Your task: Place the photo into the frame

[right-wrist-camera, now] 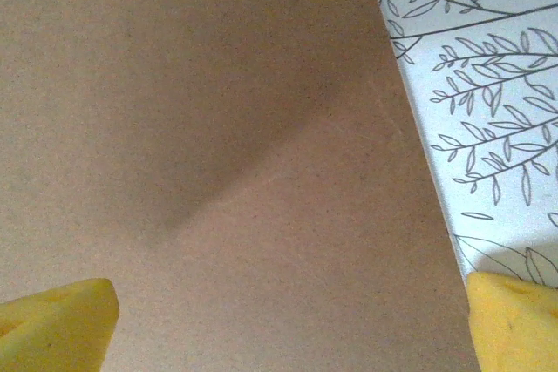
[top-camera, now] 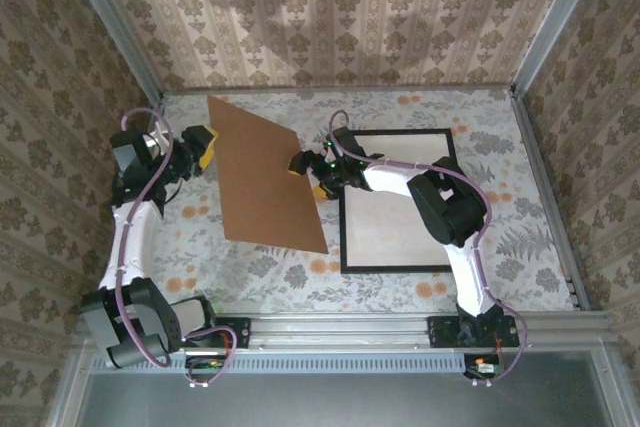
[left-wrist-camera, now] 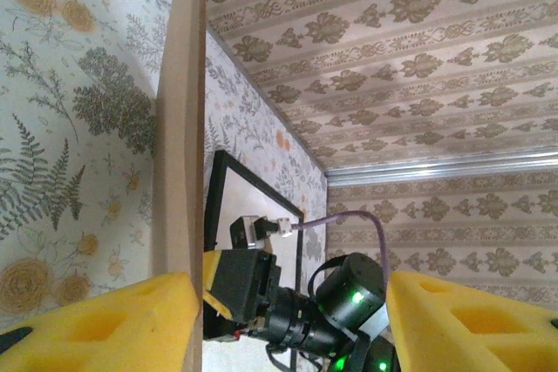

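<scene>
The black frame (top-camera: 345, 202) lies flat on the right of the table, and a cream sheet (top-camera: 395, 212), the photo with its plain side up, fills it. Left of it the brown backing board (top-camera: 265, 172) sits askew. My left gripper (top-camera: 204, 146) stands at the board's left edge, open. In the left wrist view the board's edge (left-wrist-camera: 183, 128) runs beside one yellow finger (left-wrist-camera: 96, 320), with a wide gap to the other. My right gripper (top-camera: 303, 163) is at the board's right edge, open, and the board's face (right-wrist-camera: 218, 128) stretches between its spread fingertips (right-wrist-camera: 52, 320).
The flowered tablecloth (top-camera: 420, 112) covers the table, with patterned walls close on three sides. A metal rail (top-camera: 340, 327) holds both arm bases at the near edge. The right arm (top-camera: 450, 207) reaches across the frame. The frame's corner (left-wrist-camera: 214, 198) shows past the board in the left wrist view.
</scene>
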